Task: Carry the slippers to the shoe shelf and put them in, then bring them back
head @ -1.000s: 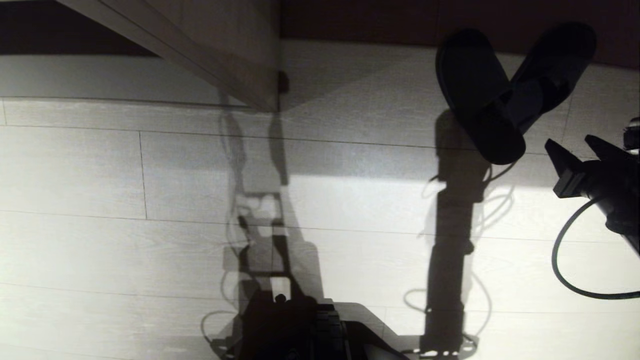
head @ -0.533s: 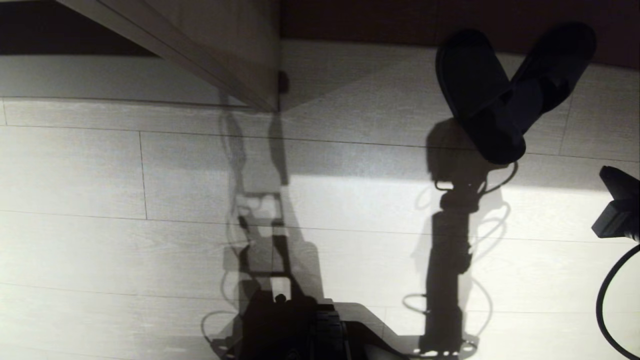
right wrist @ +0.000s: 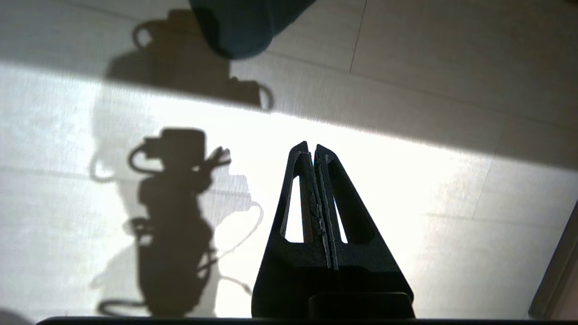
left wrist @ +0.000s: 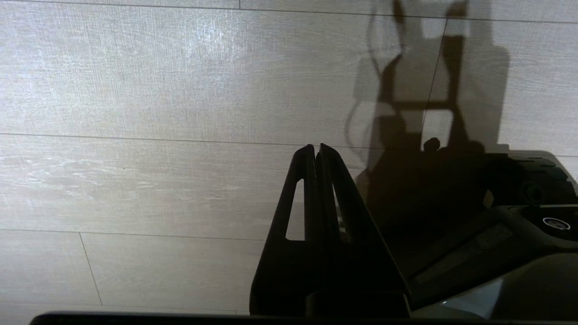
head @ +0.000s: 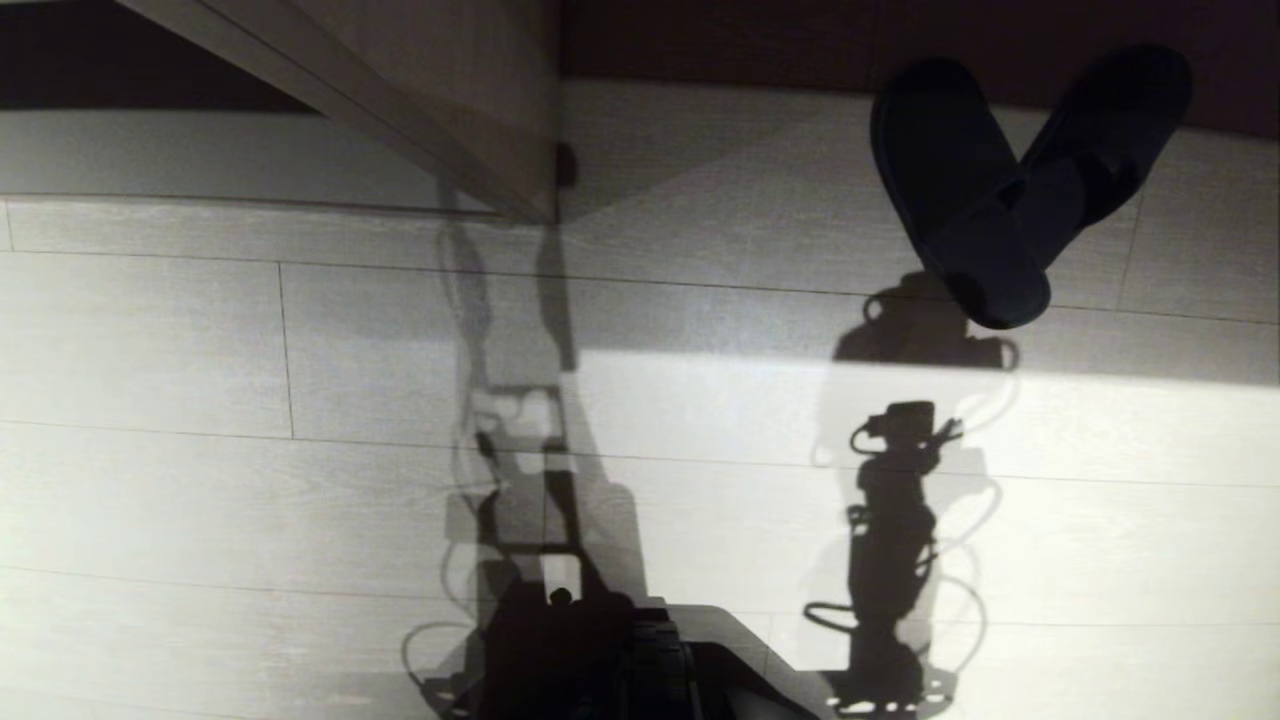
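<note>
The two dark slippers (head: 1000, 190) lie crossed in a V on the pale plank floor at the head view's upper right, one overlapping the other. One rounded end of a slipper (right wrist: 239, 27) shows ahead of my right gripper (right wrist: 311, 145), which is shut, holds nothing and hangs above the sunlit floor, well short of the pair. That gripper is outside the head view. My left gripper (left wrist: 316, 145) is shut and empty over bare floor beside the base. A grey-brown wood panel (head: 440, 110) with dark openings behind it stands at the top; I cannot tell whether it is the shoe shelf.
My dark base (head: 620, 660) fills the bottom centre of the head view. The right arm's shadow (head: 895, 520) falls on the floor below the slippers. A furniture edge (right wrist: 557, 280) shows at the corner of the right wrist view.
My right gripper, open beside the slippers a second ago, has shut and drawn back out of the head view past its right edge. The slippers stay on the floor.
</note>
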